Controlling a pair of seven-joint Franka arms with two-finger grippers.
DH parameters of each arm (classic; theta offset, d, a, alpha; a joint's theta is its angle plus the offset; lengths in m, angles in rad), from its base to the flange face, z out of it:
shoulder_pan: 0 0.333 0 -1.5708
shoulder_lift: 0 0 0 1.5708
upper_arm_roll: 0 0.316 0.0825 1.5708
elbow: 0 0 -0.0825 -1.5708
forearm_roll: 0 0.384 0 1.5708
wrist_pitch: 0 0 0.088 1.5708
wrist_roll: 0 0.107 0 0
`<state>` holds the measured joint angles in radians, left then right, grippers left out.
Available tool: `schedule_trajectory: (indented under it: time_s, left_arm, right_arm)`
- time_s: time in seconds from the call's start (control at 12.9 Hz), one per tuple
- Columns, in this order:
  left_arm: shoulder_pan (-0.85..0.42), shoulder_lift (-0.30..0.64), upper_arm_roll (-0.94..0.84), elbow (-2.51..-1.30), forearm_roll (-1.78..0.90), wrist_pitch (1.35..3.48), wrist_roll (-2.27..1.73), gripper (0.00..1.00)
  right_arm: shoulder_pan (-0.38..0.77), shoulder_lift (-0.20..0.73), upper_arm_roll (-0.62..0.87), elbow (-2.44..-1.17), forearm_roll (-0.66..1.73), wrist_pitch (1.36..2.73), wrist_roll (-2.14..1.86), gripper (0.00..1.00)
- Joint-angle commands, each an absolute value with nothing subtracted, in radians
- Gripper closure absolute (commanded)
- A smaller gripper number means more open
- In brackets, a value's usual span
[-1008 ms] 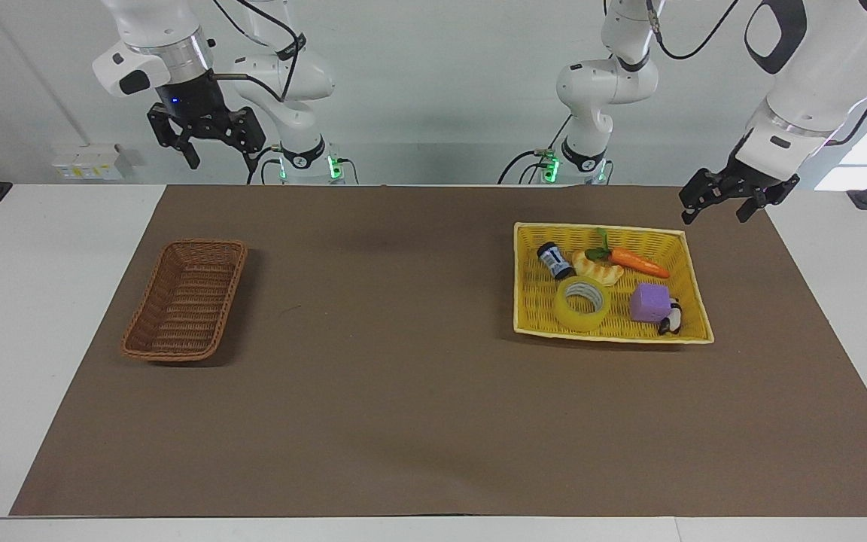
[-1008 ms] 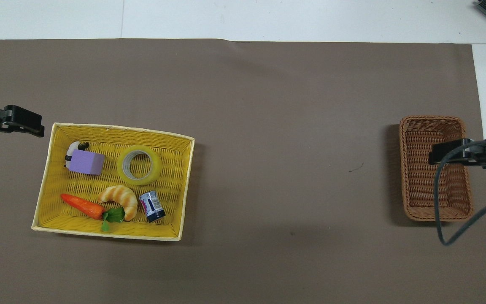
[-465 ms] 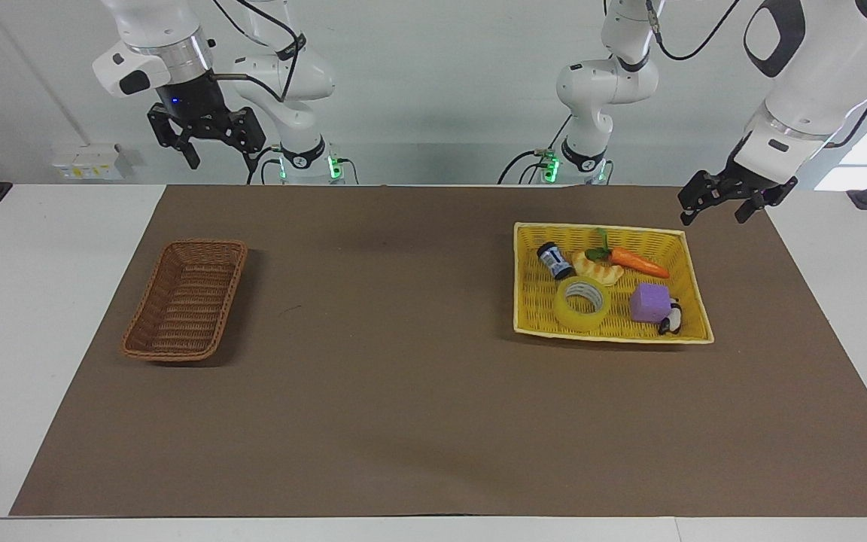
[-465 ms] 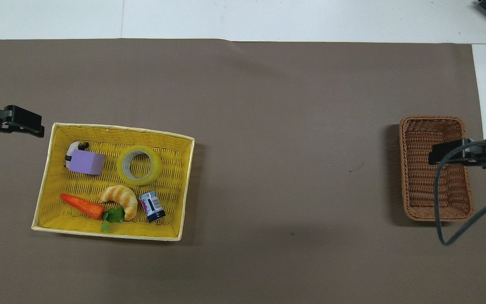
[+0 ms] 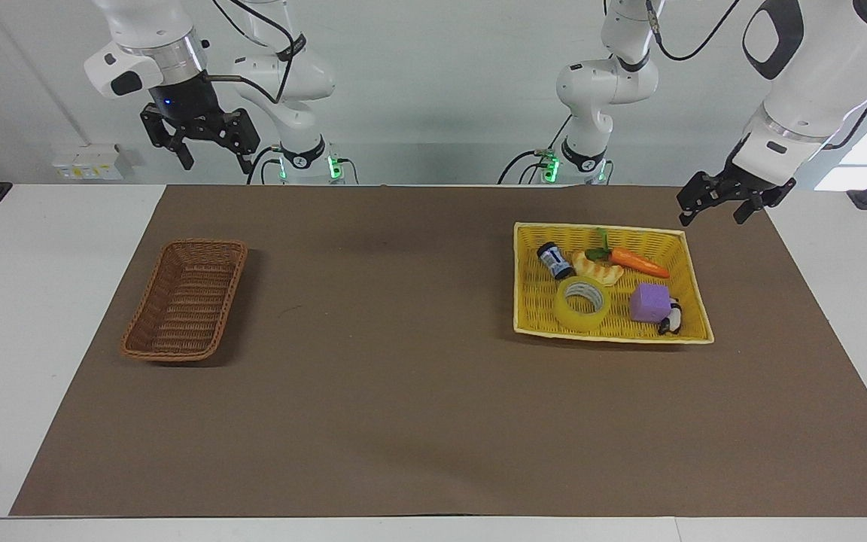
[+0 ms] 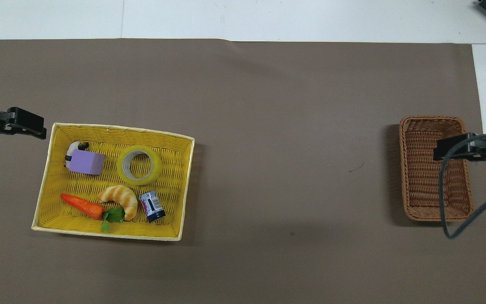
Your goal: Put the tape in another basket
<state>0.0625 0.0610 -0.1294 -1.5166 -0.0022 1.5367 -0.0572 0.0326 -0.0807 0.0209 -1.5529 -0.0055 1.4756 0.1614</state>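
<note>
- Your tape [image 5: 582,303] lay flat inside the yellow basket [image 5: 685,280], at 3 o'clock of the purple block [image 5: 649,302].
- Your left gripper [image 5: 719,205] hovered, fingers parted, above that basket's corner.
- Your right gripper [image 5: 208,153] hung open, high over the wicker basket [image 5: 184,300].

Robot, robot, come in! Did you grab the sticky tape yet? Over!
Not yet. Left gripper open, up by the yellow basket; right gripper open, high, waiting. Tape lies flat inside. Brown basket waits.
</note>
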Motion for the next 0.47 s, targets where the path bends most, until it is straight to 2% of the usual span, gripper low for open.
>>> schedule_trajectory:
  time_s: [0.0, 0.39]
  left_arm:
    - [0.077, 0.011, -0.132, -1.589, -0.018, 1.588, -0.016, 0.00]
    - [0.089, 0.005, -0.132, -1.606, -0.018, 1.591, -0.003, 0.00]
  right_arm:
    - [0.028, -0.060, 0.029, -1.517, -0.002, 1.450, 0.141, 0.00]
    - [0.015, -0.061, 0.026, -1.516, 0.009, 1.448, 0.133, 0.00]
